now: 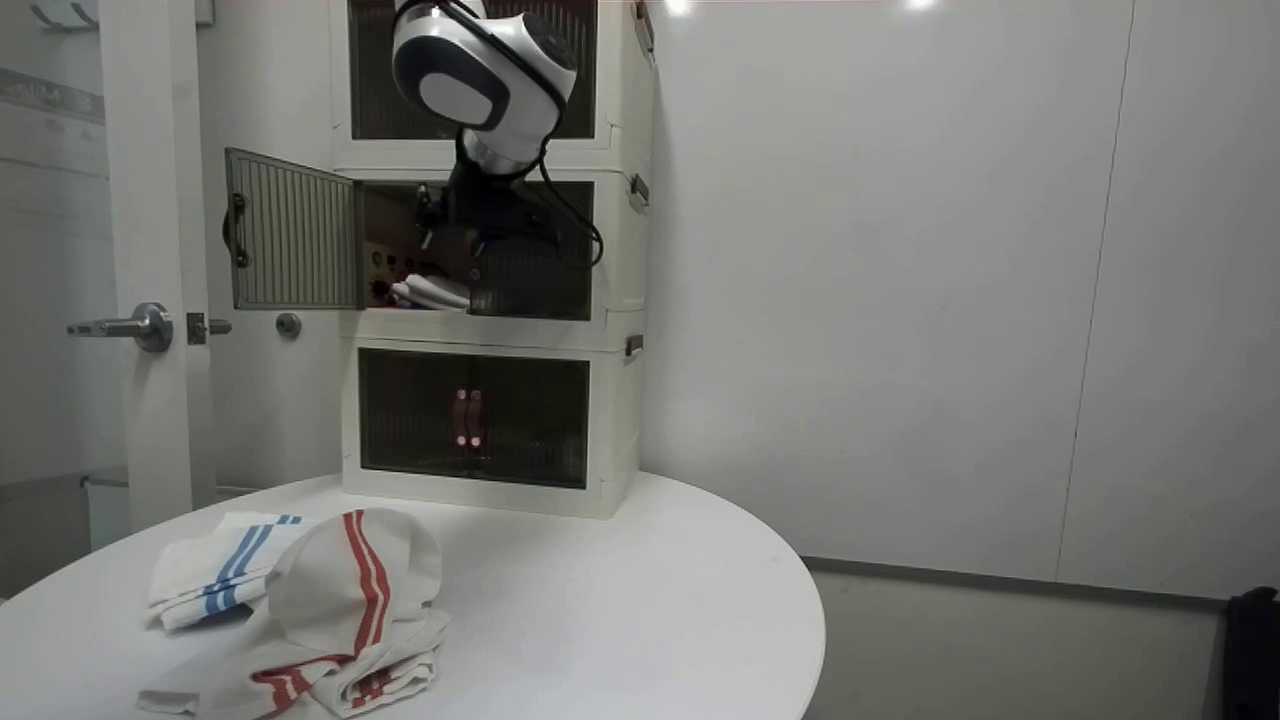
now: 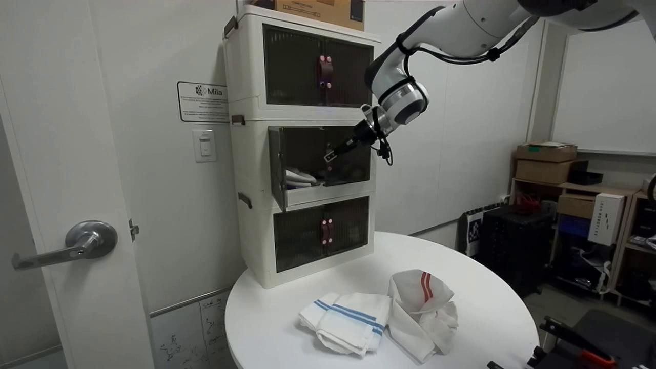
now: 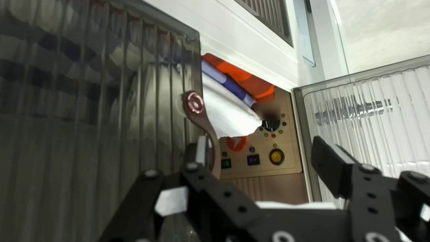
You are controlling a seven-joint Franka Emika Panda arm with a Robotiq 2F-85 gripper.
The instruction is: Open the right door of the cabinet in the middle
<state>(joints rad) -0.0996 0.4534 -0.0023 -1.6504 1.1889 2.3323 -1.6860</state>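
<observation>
Your pincer (image 3: 263, 153) stands wide, clasping nothing, with the right door (image 3: 100, 111) at nine o'clock in the wrist view and one finger (image 3: 201, 151) by its handle (image 3: 203, 123), contact unclear, so be sure that finger hooks behind the handle before arcing the door outward.

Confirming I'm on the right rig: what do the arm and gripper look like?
The arm is white and rounded, with dark joint trim, a silvery band and black cables running along it. The gripper is black, with two blocky, bolted fingers.
</observation>
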